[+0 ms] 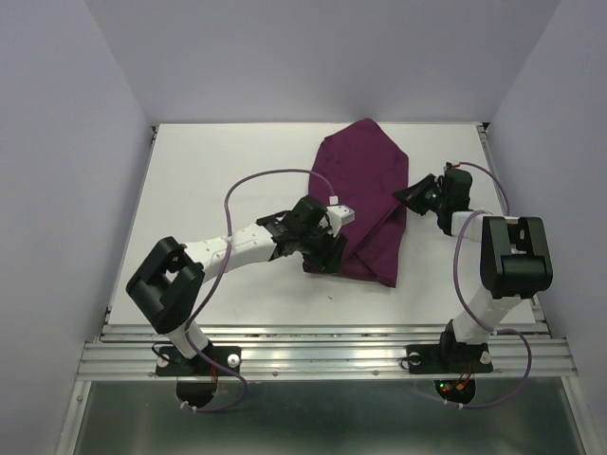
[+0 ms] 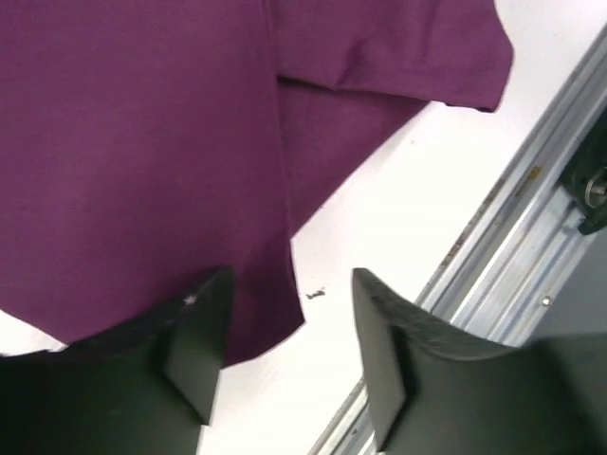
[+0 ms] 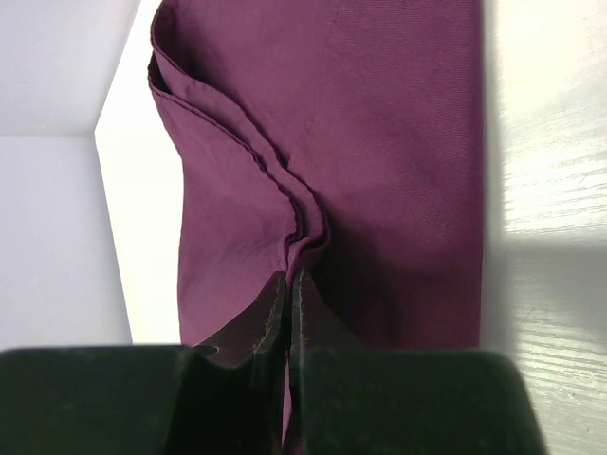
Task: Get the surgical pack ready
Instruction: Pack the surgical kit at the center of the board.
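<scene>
Cloth: plum-purple cloth (image 1: 365, 194), folded over itself into a long uneven shape, lying on the bench right of centre, its pointed end toward the far edge and its blunt end toward the near edge
Cloth layers: the left wrist view shows one layer (image 2: 142, 142) ending in a straight edge over a lower one, with a hemmed corner lying flat on the bench
Cloth fold: the right wrist view shows a raised ridge of doubled hem (image 3: 285, 190) running down into the fingers
Right tool: right tool (image 1: 410, 197) at the cloth's right side, clenched on that ridge, its fingers (image 3: 270, 313) pressed together with fabric pinched between them
Left tool: left tool (image 1: 327, 248) at the cloth's near-left corner, released, its fingers (image 2: 199, 332) apart with nothing between them, the cloth's corner and bare bench showing in the gap
Bench: white bench (image 1: 218, 171), a tiny dark speck (image 2: 316, 294) just beside the cloth's corner
Rail: aluminium rail (image 1: 322, 355) along the near edge, carrying both arm bases
Cables: purple cable (image 1: 256, 180) looping above the left arm, another by the right arm
</scene>
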`<state>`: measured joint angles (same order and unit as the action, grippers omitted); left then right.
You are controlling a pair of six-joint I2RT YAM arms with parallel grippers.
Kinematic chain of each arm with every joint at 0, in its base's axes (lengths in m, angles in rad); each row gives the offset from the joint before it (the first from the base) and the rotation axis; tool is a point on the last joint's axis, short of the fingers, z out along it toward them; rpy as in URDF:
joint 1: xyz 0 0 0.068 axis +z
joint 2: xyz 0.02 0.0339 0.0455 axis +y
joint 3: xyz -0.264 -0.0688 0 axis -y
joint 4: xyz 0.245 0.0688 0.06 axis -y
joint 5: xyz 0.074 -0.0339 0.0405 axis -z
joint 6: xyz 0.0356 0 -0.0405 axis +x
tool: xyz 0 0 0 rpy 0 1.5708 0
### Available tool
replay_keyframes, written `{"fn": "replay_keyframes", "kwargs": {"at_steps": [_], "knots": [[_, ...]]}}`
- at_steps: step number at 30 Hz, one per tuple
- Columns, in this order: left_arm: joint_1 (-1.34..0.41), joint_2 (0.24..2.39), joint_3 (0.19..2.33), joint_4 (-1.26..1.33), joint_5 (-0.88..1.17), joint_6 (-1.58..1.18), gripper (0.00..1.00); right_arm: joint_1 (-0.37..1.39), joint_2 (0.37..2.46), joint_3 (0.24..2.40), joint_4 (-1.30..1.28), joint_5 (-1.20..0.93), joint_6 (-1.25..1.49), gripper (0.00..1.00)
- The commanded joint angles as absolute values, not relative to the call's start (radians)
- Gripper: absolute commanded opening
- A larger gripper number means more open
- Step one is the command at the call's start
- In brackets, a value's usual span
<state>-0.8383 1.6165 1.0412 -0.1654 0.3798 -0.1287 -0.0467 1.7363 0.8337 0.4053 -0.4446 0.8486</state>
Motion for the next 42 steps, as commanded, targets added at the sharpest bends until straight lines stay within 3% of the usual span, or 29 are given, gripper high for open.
{"fn": "replay_keyframes", "kwargs": {"at_steps": [1, 5, 8, 12, 13, 14, 27, 39, 42], "knots": [[-0.848, 1.539, 1.071, -0.187, 0.407, -0.13, 0.66, -0.067, 1.743, 0.848, 0.44, -0.405, 0.805, 0.01], [-0.847, 1.481, 1.086, -0.198, 0.365, -0.14, 0.66, -0.067, 1.744, 0.856, 0.434, -0.408, 0.807, 0.01], [-0.836, 1.428, 1.072, -0.189, 0.322, -0.161, 0.61, -0.067, 1.743, 0.864, 0.431, -0.411, 0.808, 0.01], [-0.807, 1.376, 1.028, -0.161, 0.313, -0.189, 0.28, -0.077, 1.744, 0.888, 0.425, -0.419, 0.81, 0.01], [-0.793, 1.373, 1.017, -0.144, 0.314, -0.196, 0.07, -0.077, 1.746, 0.9, 0.419, -0.419, 0.81, 0.01], [-0.787, 1.37, 0.994, -0.138, 0.313, -0.201, 0.0, -0.077, 1.749, 0.91, 0.416, -0.42, 0.808, 0.01], [-0.769, 1.523, 0.899, -0.097, 0.38, -0.236, 0.0, -0.077, 1.85, 0.983, 0.39, -0.417, 0.772, 0.01], [-0.77, 1.508, 0.943, -0.123, 0.4, -0.223, 0.0, -0.077, 1.85, 0.957, 0.361, -0.387, 0.752, 0.01], [-0.758, 1.457, 1.024, -0.189, 0.388, -0.207, 0.0, -0.077, 1.829, 0.965, 0.307, -0.37, 0.72, 0.1]]}}
